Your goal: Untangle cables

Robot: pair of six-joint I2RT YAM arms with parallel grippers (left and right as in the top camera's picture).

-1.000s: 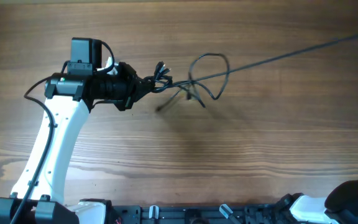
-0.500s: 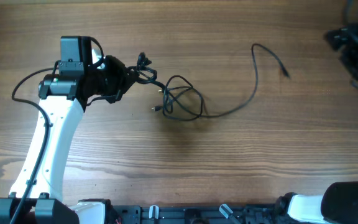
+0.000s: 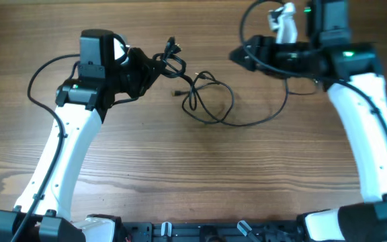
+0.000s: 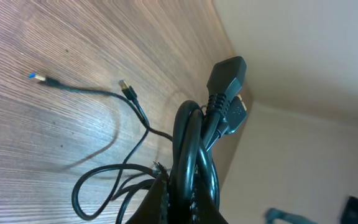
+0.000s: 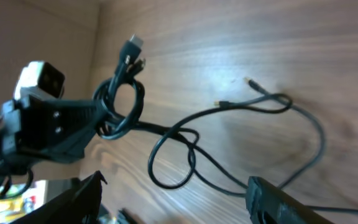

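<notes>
The cables (image 3: 209, 106) are thin black cords lying in loose loops on the wooden table, with one long strand curving right toward my right arm. Their knotted end (image 3: 168, 59) is lifted at the upper left, and my left gripper (image 3: 152, 70) is shut on it. The left wrist view shows the fingers (image 4: 160, 202) clamped on the thick looped bundle (image 4: 194, 146), with a plug (image 4: 226, 76) sticking up. My right gripper (image 3: 239, 56) hovers open above and right of the loops. Between its spread fingers (image 5: 82, 199) nothing is held, and a cable loop (image 5: 173, 158) lies below.
Two small connector ends (image 4: 127, 88) (image 4: 37, 78) lie on the wood (image 3: 180, 168) past the bundle. The robot bases and a black rail (image 3: 200, 232) run along the near edge. The right arm's own thick wires (image 3: 254, 17) arch above its wrist.
The taut strand pulled off to the right went slack and fell into loops on the table. My right arm came back in over the table with jaws open. The left gripper kept its hold.
</notes>
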